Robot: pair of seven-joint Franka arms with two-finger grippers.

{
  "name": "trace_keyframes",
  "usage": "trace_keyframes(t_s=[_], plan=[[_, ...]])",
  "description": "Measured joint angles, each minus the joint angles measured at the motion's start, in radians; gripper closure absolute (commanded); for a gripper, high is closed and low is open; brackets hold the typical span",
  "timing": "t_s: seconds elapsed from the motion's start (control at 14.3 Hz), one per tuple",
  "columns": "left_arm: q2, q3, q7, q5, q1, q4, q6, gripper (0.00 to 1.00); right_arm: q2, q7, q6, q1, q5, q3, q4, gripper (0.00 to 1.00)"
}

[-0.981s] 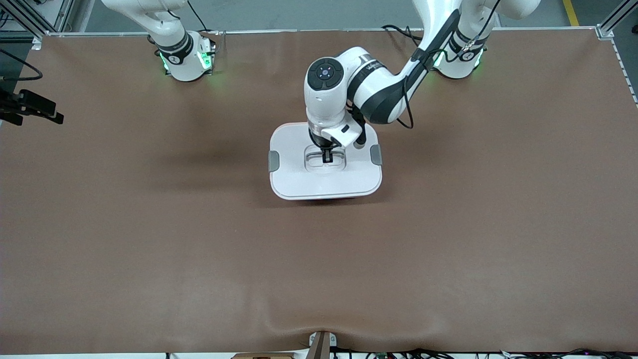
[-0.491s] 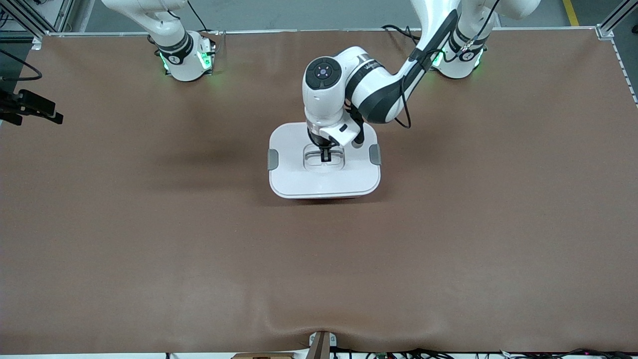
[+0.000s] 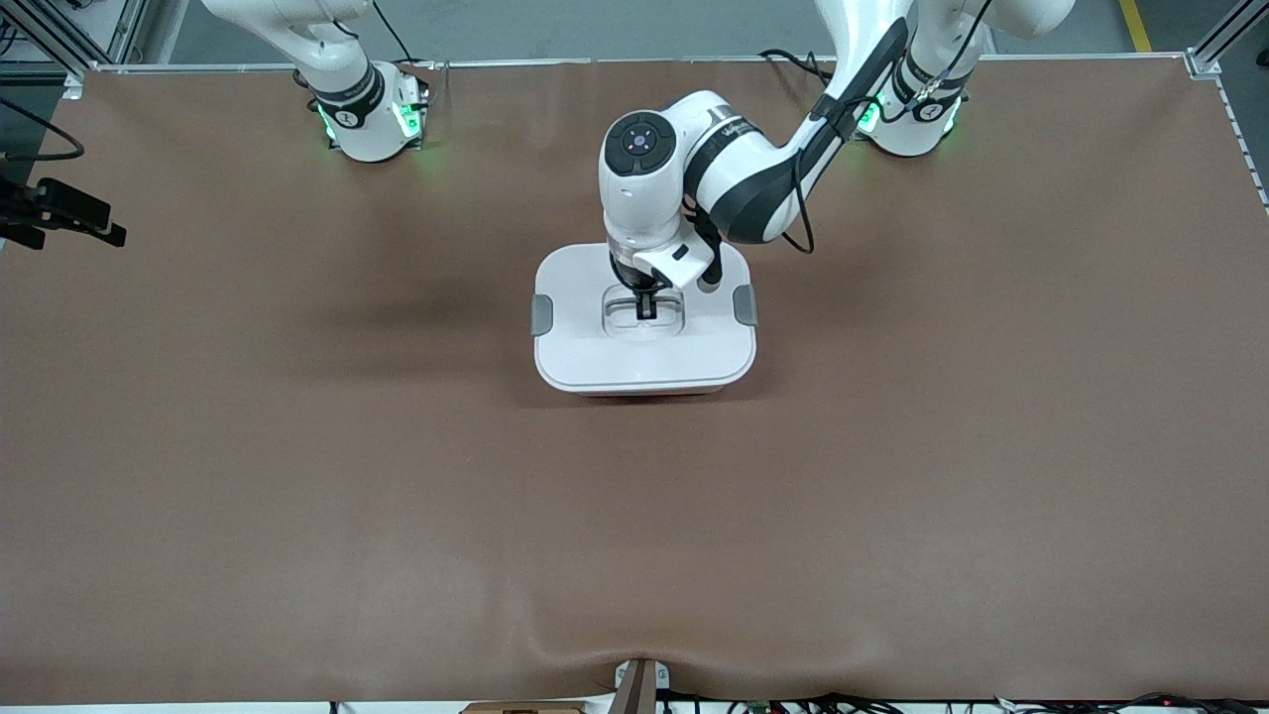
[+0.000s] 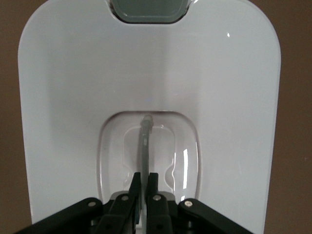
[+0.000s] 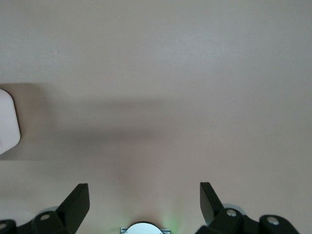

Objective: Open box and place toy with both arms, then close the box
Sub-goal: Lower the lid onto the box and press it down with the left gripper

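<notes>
The box stands mid-table with its white lid (image 3: pixel 595 347) on top and a thin pink strip of the tub (image 3: pixel 644 395) showing under the lid's near edge. Grey clips (image 3: pixel 542 315) (image 3: pixel 746 305) sit at the two ends. My left gripper (image 3: pixel 647 309) is down in the lid's recess, shut on the thin handle (image 4: pixel 145 141); its black fingers (image 4: pixel 153 183) pinch it. My right gripper (image 5: pixel 145 195) is open and empty, high over bare table by its own base, and waits. The lid's corner (image 5: pixel 7 122) shows in the right wrist view. The toy is out of view.
The brown table mat (image 3: pixel 297 476) spreads wide around the box. The right arm's base (image 3: pixel 367 114) and the left arm's base (image 3: pixel 912 119) stand along the edge farthest from the front camera. My black right gripper juts in at the right arm's end.
The lid in my left gripper has hardly moved. The right arm has not moved.
</notes>
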Motion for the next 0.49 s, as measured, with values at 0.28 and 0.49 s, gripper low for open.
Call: trace_keyframes(t_s=[0.28, 0.49], plan=[[0.000, 0.000, 0.000, 0.000, -0.001, -0.001, 0.000, 1.00, 0.000, -0.004, 0.000, 0.000, 0.000, 0.000, 0.000, 0.00], [0.000, 0.001, 0.000, 0.001, -0.001, -0.005, 0.000, 1.00, 0.000, -0.004, 0.000, 0.000, 0.000, 0.000, 0.000, 0.00]])
